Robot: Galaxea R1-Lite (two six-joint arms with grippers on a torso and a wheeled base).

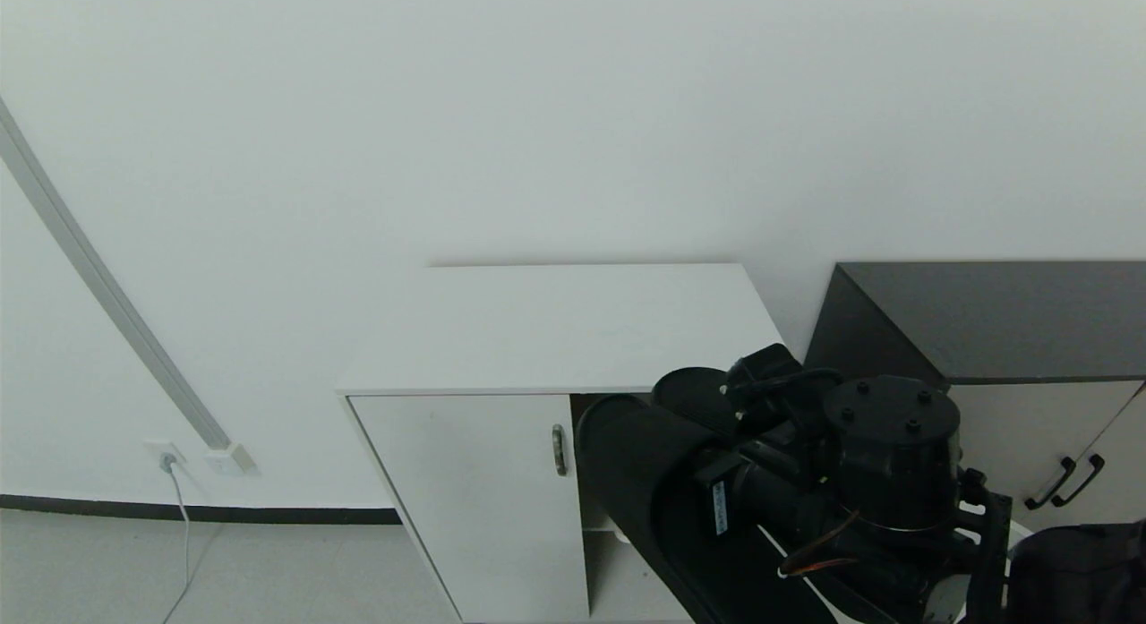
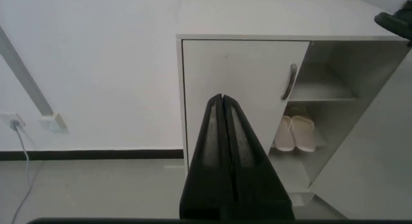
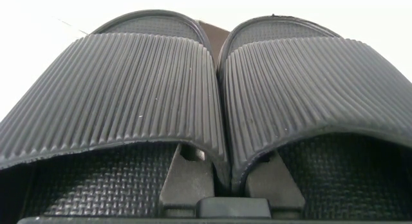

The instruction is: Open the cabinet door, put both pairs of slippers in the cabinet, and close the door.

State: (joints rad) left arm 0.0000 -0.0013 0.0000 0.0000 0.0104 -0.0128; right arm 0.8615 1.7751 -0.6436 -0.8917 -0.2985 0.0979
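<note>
Okay, biggest thing first: the white cabinet (image 1: 555, 329) stands against the far wall. Its left door (image 1: 466, 499) is shut, the handle (image 1: 559, 449) upright at its right edge, and the right half is open. To the right is a dark cabinet (image 1: 985, 320) with two black handles (image 1: 1065, 481).

I've got the black slippers (image 1: 627, 472) up in front of that open half. The pair is side by side, long axis running from near-right to far-left, with the rounded ends aimed at the opening, just below the cabinet's top edge. Their near ends run off the bottom of the head view, and my right arm covers much of the opening.

From the right wrist, the ribbed straps arch right over the right claw (image 3: 228, 188). One finger (image 3: 187, 179) goes under each strap, clamping the pair where the two slippers meet. The fingertips are buried under the straps, so I can't see them.

Inside, on the lower shelf (image 2: 302, 147), a pale pair of slippers (image 2: 295, 132) lies flat, side by side, long axis going front to back. I can't tell toes from heels.

The left claw (image 2: 223, 105) is closed on nothing, fingers pressed together, hanging well apart from the shut door and pointing at it.

Low on the left wall there's a socket (image 1: 166, 454) with a cable hanging from it.
</note>
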